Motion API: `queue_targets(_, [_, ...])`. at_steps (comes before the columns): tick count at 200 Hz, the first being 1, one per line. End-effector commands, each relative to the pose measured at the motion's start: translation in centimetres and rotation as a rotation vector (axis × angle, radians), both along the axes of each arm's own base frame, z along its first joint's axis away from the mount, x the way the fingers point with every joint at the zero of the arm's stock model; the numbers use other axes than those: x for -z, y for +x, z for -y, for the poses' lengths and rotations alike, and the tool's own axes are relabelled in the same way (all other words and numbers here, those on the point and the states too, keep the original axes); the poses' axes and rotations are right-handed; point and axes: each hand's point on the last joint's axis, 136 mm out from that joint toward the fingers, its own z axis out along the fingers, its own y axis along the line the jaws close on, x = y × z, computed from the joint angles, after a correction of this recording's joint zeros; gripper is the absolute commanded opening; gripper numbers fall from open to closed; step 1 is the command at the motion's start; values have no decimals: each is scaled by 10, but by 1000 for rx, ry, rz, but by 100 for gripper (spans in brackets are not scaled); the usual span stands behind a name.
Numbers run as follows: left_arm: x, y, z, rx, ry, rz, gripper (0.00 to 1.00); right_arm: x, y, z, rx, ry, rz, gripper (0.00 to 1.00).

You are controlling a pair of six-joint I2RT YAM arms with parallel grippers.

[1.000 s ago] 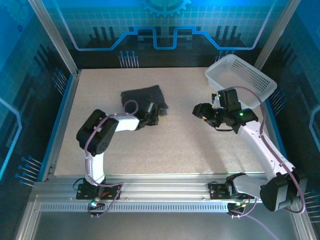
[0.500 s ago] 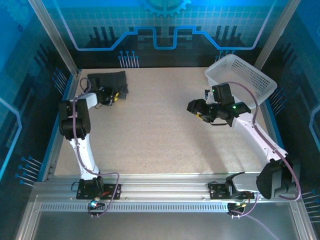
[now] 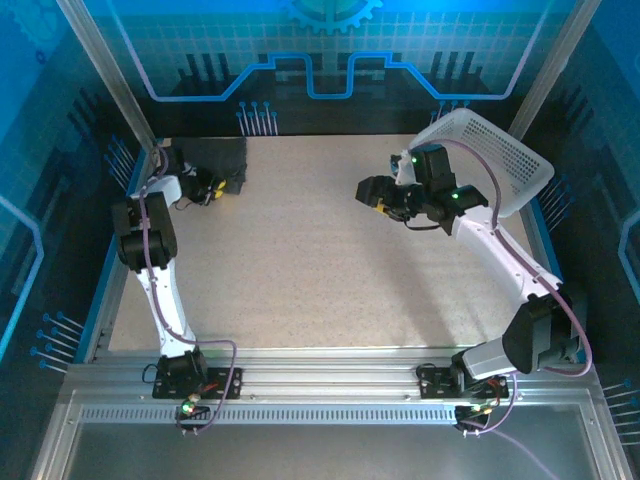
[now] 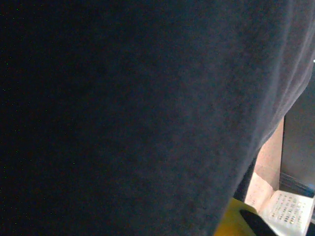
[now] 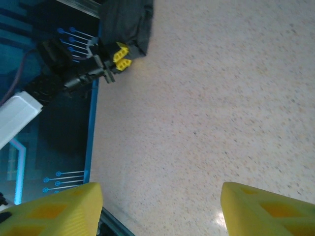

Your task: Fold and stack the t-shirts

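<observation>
A dark t-shirt point(image 3: 222, 157) is seen at the upper left of the table point(image 3: 320, 270). The left pincer point(image 3: 214, 188) is set at its edge, and its grip cannot be told. The right pincer point(image 5: 160, 192) is held wide open.

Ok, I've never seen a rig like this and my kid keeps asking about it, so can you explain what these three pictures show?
These are two robot arms bolted at the near edge of a table. One picture looks down on both from above. The other two come from a small camera on each wrist. The left arm reaches to the far left corner, its jaws at the edge of a folded dark t-shirt, which its wrist camera sees close up. Whether they grip it isn't clear. The right arm hovers over bare table, its yellow jaws open and holding nothing. A white lattice basket sits upright at the far right.
</observation>
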Motion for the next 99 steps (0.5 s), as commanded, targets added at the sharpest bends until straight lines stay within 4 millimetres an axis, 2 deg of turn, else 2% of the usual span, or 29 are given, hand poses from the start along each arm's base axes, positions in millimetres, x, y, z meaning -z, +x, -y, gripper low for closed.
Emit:
queue_targets(1, [-35, -4, 3, 16, -3, 60, 36, -38, 3, -10, -21, 80, 133, 69])
queue_targets(15, [-51, -15, 3, 11, 4, 65, 51, -47, 7, -14, -32, 119, 147, 70])
queue_targets(22, [-60, -23, 4, 2, 3, 65, 63, -52, 8, -17, -41, 136, 154, 70])
queue_targets(23, [-61, -24, 4, 1, 4, 64, 66, -53, 9, -18, -41, 137, 155, 70])
queue_targets(25, [-65, -27, 4, -2, 5, 67, 87, -55, 9, -18, -43, 141, 159, 71])
queue_targets(26, [-66, -28, 4, -4, 5, 67, 93, -56, 9, -18, -44, 143, 161, 71])
queue_targets(29, [-73, -32, 5, -9, 8, 76, 98, -59, 9, -19, -45, 146, 167, 71])
queue_targets(54, [-127, -71, 17, -61, 61, 157, 99, -81, 13, -14, -17, 146, 222, 79])
queue_targets(59, [-136, -81, 19, -73, 85, 164, 99, -84, 14, -12, -8, 145, 230, 97])
queue_targets(61, [-140, -84, 21, -77, 96, 171, 99, -85, 14, -11, -5, 143, 232, 99])
queue_targets(84, [-168, -130, 32, -142, 201, 203, 99, -94, 16, 1, 30, 131, 256, 100])
queue_targets(99, [-189, -157, 36, -173, 284, 231, 99, -90, 20, 13, 67, 112, 233, 100])
